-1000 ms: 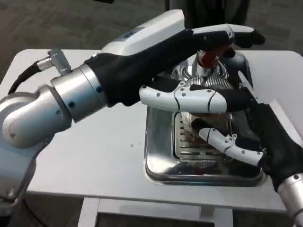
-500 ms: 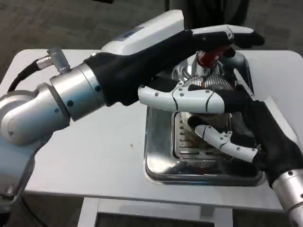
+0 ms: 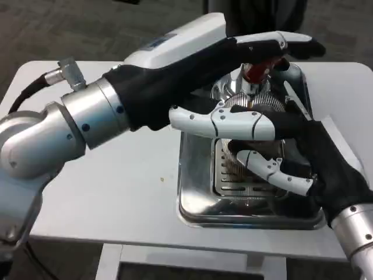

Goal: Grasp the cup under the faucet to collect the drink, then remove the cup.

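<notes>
A chrome drink dispenser [image 3: 256, 102] with a red tap handle [image 3: 257, 69] stands at the back of a chrome drip tray [image 3: 198, 204]. My left hand [image 3: 221, 76] reaches over the dispenser. Its upper fingers [image 3: 280, 41] lie across the red handle and a lower finger stretches across the dispenser's front. Under the faucet a ribbed clear cup [image 3: 231, 153] shows partly on the tray's grille. My right hand [image 3: 309, 163] comes in from the right, its fingers [image 3: 271, 169] curled around the cup's near side. Whether it grips the cup is hidden.
The white table [image 3: 128, 181] has free surface left of the tray. Its front edge runs close below the tray. My left forearm [image 3: 70, 128] crosses above the table's left half.
My right hand has moved left and slightly up, and its fingers have stayed just as far open. My left hand has stayed on the handle.
</notes>
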### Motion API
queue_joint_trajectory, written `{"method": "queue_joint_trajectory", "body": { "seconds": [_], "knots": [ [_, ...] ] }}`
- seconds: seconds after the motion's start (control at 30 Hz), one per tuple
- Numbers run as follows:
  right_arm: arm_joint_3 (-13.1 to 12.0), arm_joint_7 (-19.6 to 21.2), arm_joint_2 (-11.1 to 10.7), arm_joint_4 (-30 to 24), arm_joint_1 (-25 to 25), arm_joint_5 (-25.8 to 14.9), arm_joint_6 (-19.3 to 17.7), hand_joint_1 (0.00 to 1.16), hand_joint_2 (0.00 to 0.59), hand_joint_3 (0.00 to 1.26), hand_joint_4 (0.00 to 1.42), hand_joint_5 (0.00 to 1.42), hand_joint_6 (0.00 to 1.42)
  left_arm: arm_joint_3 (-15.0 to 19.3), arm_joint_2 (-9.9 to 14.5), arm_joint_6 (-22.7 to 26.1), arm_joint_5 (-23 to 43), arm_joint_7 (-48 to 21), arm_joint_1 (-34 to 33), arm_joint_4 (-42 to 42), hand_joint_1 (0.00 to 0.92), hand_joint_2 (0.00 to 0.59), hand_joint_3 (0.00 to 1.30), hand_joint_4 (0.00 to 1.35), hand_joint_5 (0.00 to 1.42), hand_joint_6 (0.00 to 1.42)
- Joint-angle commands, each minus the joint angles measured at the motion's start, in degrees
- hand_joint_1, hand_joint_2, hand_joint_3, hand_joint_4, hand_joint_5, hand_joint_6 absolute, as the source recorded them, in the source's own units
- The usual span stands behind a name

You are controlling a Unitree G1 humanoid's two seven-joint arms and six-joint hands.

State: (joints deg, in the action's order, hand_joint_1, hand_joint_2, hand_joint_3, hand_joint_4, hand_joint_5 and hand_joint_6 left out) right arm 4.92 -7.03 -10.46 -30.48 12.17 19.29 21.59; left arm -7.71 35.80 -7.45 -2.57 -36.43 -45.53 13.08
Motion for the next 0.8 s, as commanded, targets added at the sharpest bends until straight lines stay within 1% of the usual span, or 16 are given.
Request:
{"method": "queue_joint_trajectory", "body": {
  "seconds": [0.03, 0.8],
  "knots": [
    [0.31, 0.57, 0.33, 0.26, 0.06, 0.27, 0.03, 0.69, 0.259, 0.0, 0.01, 0.06, 0.14, -1.96, 1.51, 0.35, -0.78, -4.18, 2.32, -1.3, 0.143, 0.128, 0.19, 0.16, 0.24, 0.21],
    [-0.35, 0.21, -0.52, -0.09, -0.26, -0.24, 0.12, 0.67, 0.264, 0.0, 0.01, 0.06, 0.14, -2.1, 1.32, 0.61, -0.83, -4.03, 2.28, -1.0, 0.139, 0.123, 0.19, 0.16, 0.24, 0.21]
  ]
}}
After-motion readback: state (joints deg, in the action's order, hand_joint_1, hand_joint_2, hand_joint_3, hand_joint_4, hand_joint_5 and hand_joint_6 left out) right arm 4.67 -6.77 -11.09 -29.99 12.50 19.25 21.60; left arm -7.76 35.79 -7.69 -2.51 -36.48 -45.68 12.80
